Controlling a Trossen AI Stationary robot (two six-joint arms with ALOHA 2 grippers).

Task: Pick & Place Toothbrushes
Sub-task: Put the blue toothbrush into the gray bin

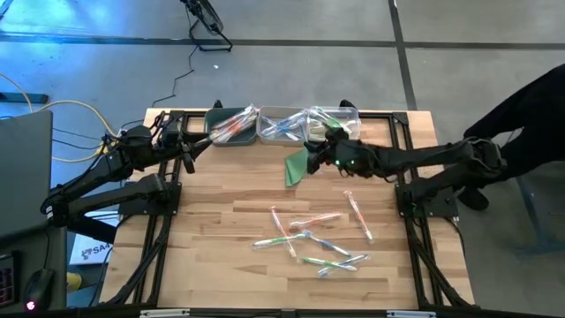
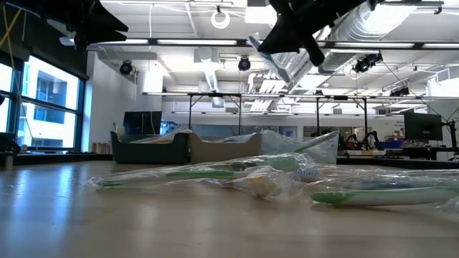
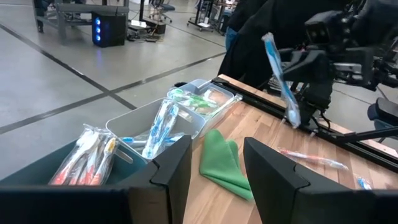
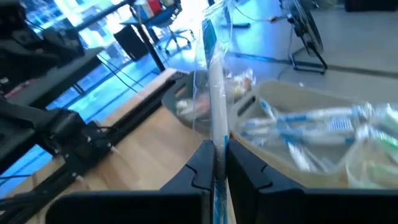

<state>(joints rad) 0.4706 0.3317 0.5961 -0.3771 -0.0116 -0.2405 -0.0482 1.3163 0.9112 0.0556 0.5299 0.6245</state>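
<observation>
We see three bins along the far edge of the surface: a dark bin with orange-accent toothbrushes, a middle bin with blue ones, and a clear bin w/ green ones. So sorting is partly done, as we judge it.

The right tool is clenched on a wrapped blue toothbrush, held upright above the surface near the bins, by the middle bin; the left wrist view shows the same brush sticking up from that tool. We read this as mid-carry, drop into the blue bin likely next, though we can't be sure which bin is meant.

The left tool hangs near the dark bin at the far left corner, fingers apart, nothing between them, i.e. released and waiting.

Left to do: approx. seven loose toothbrushes lie scattered on the near-centre of the surface, mixed green, blue and orange accents, some overlapping. A green cloth lies just in front of the bins, untouched. We judge the job well past the start but w/ a fair share remaining.
</observation>
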